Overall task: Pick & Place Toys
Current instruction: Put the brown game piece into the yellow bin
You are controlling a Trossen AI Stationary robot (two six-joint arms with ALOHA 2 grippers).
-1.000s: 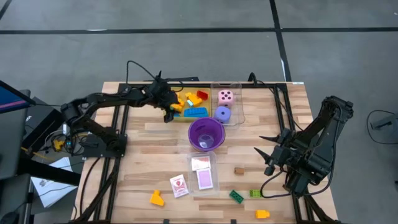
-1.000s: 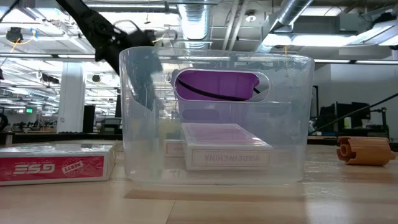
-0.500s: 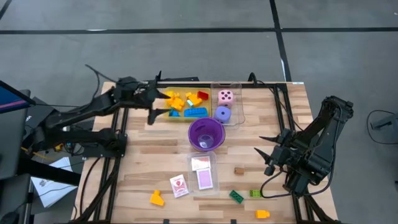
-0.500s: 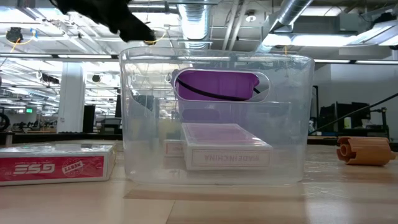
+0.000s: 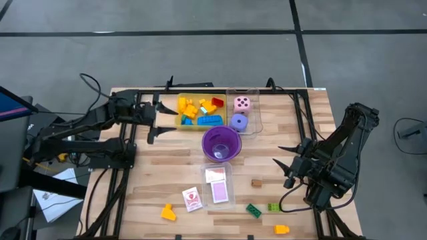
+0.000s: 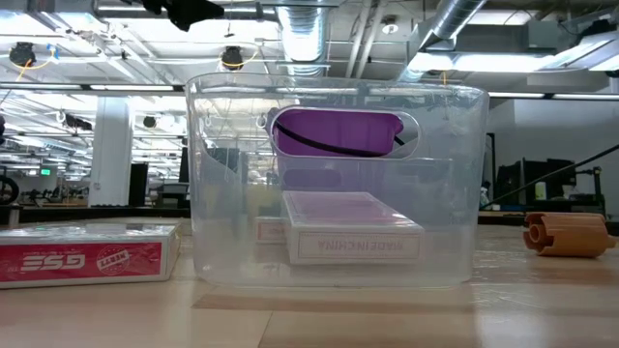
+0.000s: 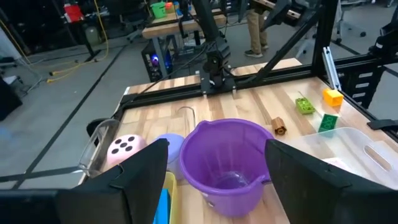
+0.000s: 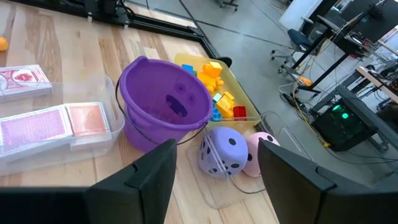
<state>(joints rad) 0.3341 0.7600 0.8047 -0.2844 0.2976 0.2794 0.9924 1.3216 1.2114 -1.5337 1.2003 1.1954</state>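
Several bricks lie in the yellow tray [image 5: 198, 110] at the far side. A pink die [image 5: 242, 103] and a purple die [image 5: 238, 121] sit in a clear tray [image 5: 255, 113] beside it. Loose on the near part of the table are an orange brick [image 5: 168, 213], two green bricks [image 5: 253, 210] and a yellow brick [image 5: 281, 229]. A card pack [image 5: 192, 199] lies flat near them. My left gripper [image 5: 155, 122] hangs open and empty, left of the yellow tray. My right gripper [image 5: 280, 163] waits open at the right, clear of everything.
The purple cup [image 5: 221, 143] stands upright mid-table. A clear tray [image 5: 218, 187] holding cards sits nearer, filling the low view. A small brown piece [image 5: 256, 183] lies to its right. A black frame [image 5: 293, 100] runs around the table's edges.
My left gripper has drawn back from over the yellow tray toward the table's left edge, rising and tipping up from pointing down to nearly level. It carries nothing. The bricks in the tray now show uncovered.
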